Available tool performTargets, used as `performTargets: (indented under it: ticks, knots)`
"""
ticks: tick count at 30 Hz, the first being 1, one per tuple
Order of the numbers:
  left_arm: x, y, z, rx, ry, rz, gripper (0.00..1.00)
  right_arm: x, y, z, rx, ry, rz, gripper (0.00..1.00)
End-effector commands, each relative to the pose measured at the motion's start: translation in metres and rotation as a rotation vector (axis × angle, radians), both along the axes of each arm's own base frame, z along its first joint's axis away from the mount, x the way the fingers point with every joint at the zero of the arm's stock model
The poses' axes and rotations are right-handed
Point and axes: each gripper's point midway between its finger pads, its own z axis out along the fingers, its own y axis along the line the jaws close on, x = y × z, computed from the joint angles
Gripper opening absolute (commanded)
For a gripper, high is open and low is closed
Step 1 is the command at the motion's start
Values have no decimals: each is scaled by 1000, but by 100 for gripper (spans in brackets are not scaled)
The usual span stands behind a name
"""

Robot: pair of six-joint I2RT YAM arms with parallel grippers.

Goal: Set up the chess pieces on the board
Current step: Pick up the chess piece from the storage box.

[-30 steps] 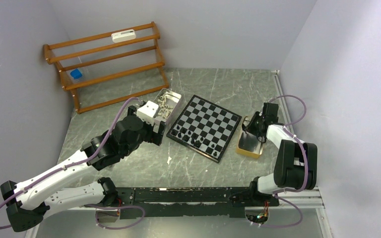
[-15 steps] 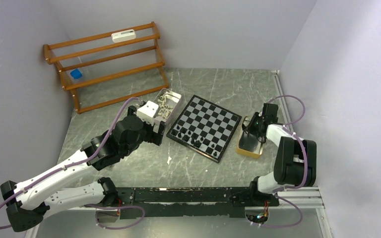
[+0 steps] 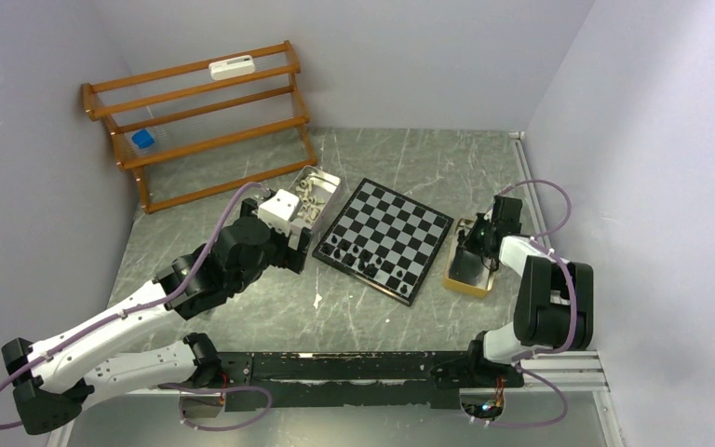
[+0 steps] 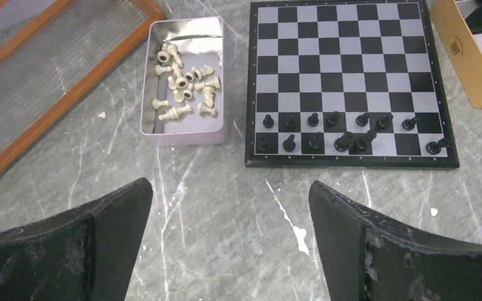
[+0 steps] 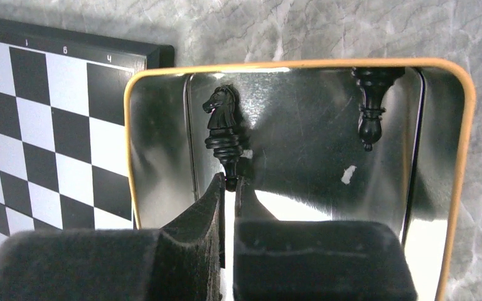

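Observation:
The board (image 4: 345, 63) lies mid-table, and several black chess pieces (image 4: 332, 128) stand in the two rows along its near edge. Cream-white pieces (image 4: 185, 88) lie heaped in a silver tin (image 4: 185, 135) left of it. My left gripper (image 4: 229, 188) hovers open over bare table, short of the tin and the board, with nothing between its fingers. My right gripper (image 5: 229, 182) reaches into the yellow-rimmed tin (image 5: 289, 63) right of the board. It is shut on the base end of a black knight (image 5: 223, 128). A second black piece (image 5: 370, 106) shows at the tin's far right.
A wooden slatted rack (image 3: 205, 121) stands at the back left, holding a white item (image 3: 232, 66) and a blue one (image 3: 142, 140). Walls close in on the left, back and right. The yellow tin (image 3: 468, 284) touches the board's right edge.
My right gripper's jaws have closed onto the knight inside the yellow tin. The left arm has stayed where it was, still open.

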Motion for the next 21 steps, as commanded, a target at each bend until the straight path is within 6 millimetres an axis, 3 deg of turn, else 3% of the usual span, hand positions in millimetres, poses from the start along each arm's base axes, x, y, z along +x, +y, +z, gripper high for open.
performTargets:
  ticks: [1, 8, 13, 17, 21]
  knots:
    - [1, 1, -5, 20, 1, 7, 100, -6, -4, 10, -21, -27, 8, 0]
    - [0, -5, -9, 20, 12, -16, 100, -22, -7, 30, -30, 8, -33, 0]
    - [-9, -27, -12, -82, 97, -66, 100, -25, -6, 86, -51, -54, -21, 0]
    - [-24, -63, 6, -238, 211, -159, 100, -31, 27, 125, 44, -180, 83, 0]
    - [-27, -86, 24, -332, 279, -194, 100, -37, 59, 161, 115, -329, 237, 0]
